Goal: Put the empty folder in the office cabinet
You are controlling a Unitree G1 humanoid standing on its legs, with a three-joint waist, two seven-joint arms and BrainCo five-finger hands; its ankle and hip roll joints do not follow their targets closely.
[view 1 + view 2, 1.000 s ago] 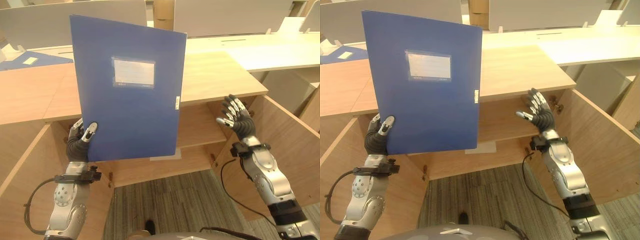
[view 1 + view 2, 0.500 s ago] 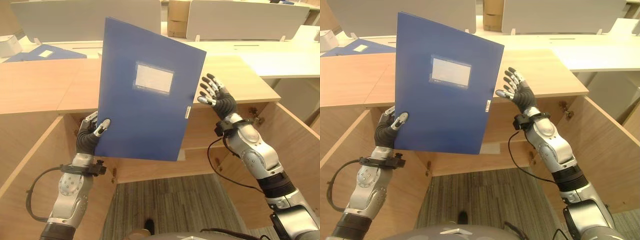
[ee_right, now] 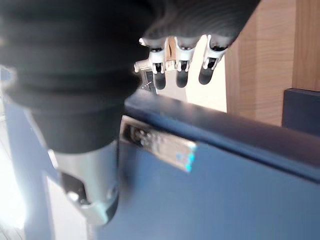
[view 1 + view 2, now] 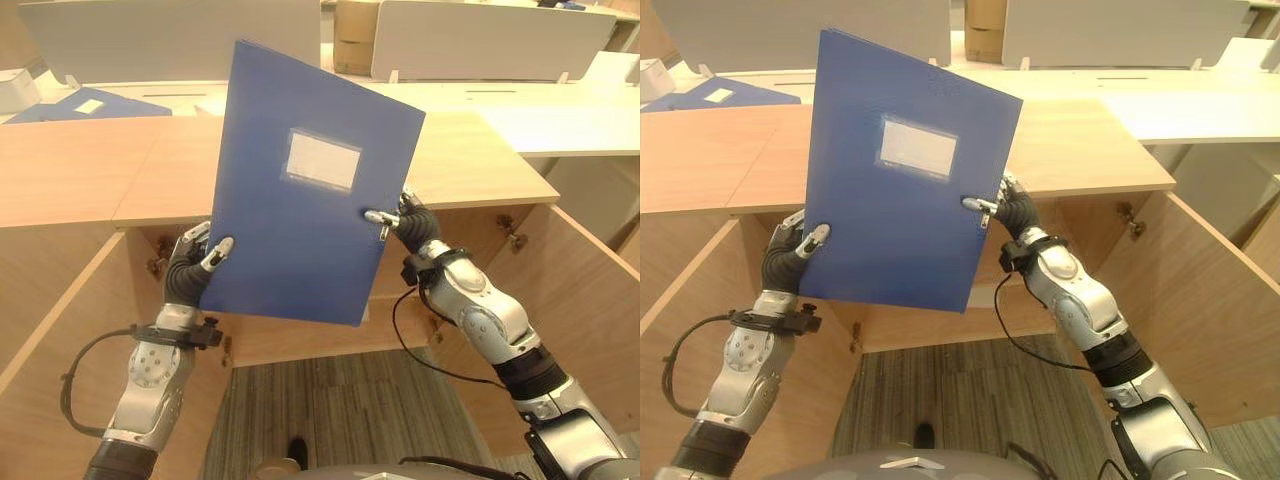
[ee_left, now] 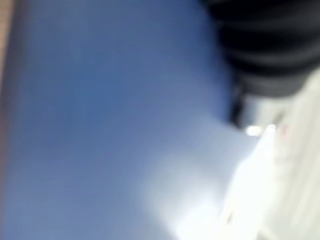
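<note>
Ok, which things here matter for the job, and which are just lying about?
In the job:
blue folder, held upright
left hand, at its lower corner
right hand, thumb on its side edge
open wooden cabinet

Lying about:
second blue folder on the far desk
cardboard box

Head stereo downward; wrist cameras close

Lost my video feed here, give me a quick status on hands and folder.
Left hand pinching blue folder at lower corner; right hand open, touching its opposite edge. Folder upright, above open cabinet, not yet in. Nothing blocking.
</note>
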